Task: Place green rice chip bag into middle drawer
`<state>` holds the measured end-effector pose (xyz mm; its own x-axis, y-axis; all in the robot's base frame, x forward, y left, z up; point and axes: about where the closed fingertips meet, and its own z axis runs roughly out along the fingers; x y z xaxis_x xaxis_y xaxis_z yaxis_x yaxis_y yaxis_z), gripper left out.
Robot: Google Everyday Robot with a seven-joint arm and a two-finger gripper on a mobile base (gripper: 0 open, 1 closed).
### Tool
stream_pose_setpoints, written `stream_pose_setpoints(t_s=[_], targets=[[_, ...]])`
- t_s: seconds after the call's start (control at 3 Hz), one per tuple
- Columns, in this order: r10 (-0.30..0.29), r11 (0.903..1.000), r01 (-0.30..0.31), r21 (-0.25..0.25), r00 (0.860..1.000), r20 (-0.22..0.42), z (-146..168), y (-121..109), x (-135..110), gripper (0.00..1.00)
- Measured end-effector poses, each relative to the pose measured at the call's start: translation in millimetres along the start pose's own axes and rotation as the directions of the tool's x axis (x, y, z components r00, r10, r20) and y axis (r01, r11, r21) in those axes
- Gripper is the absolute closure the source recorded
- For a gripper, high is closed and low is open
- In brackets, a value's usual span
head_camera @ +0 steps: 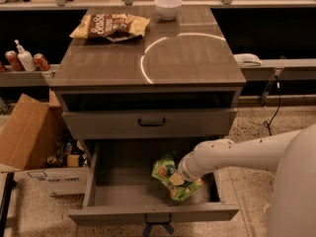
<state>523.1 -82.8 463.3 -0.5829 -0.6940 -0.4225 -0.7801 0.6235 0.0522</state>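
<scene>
The green rice chip bag (170, 177) is crumpled and tilted inside the pulled-out drawer (123, 184), right of centre and low over the drawer floor. My gripper (181, 176) is at the end of the white arm, which reaches in from the right. It is pressed into the bag and shut on it. The fingers are mostly hidden by the bag's folds. The drawer's plain front panel (148, 213) faces me.
A shut drawer front with a black bar handle (151, 122) sits above the open drawer. On the cabinet top lie a tan-and-brown chip bag (109, 25) and a white bowl (168, 6). An open cardboard box (29, 137) stands on the floor at the left.
</scene>
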Motion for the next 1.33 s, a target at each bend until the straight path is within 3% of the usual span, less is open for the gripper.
stream_pose_setpoints(t_s=[0.33, 1.33], targets=[[0.036, 0.9992, -0.037, 0.016, 0.998, 0.049, 11.7, -10.4, -2.5, 0.85], [0.078, 0.9970, -0.077, -0.012, 0.985, 0.151, 15.1, -23.1, -6.0, 0.14]])
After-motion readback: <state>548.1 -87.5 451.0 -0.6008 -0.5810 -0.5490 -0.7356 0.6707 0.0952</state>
